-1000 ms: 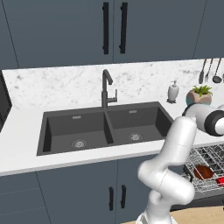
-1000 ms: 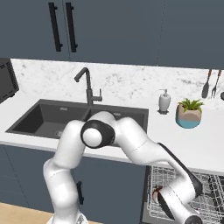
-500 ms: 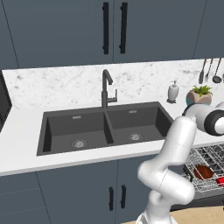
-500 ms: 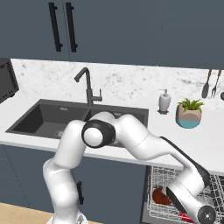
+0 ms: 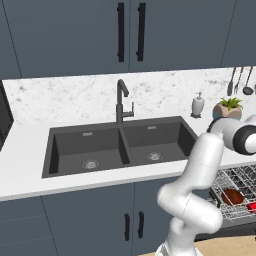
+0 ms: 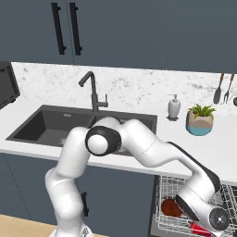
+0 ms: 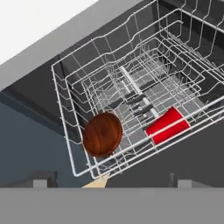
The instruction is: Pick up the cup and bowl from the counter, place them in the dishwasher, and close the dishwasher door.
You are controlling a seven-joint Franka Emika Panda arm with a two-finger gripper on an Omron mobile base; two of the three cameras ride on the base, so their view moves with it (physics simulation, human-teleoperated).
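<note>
My tool [image 7: 109, 186] hung open and empty above the rack [image 7: 131, 87]; bowl [image 7: 102, 134] and cup [image 7: 167, 125] lay inside, door closing remained.

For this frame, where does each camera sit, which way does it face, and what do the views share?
Left base view: behind the arm's left, facing the counter and sink; arm rises lower right.
Right base view: behind the arm's right, same counter; arm rises lower left and reaches to the dishwasher.
Hand view: looks down along the open gripper into the wire rack.
Shared: all show the brown bowl and red cup in the rack.
</note>
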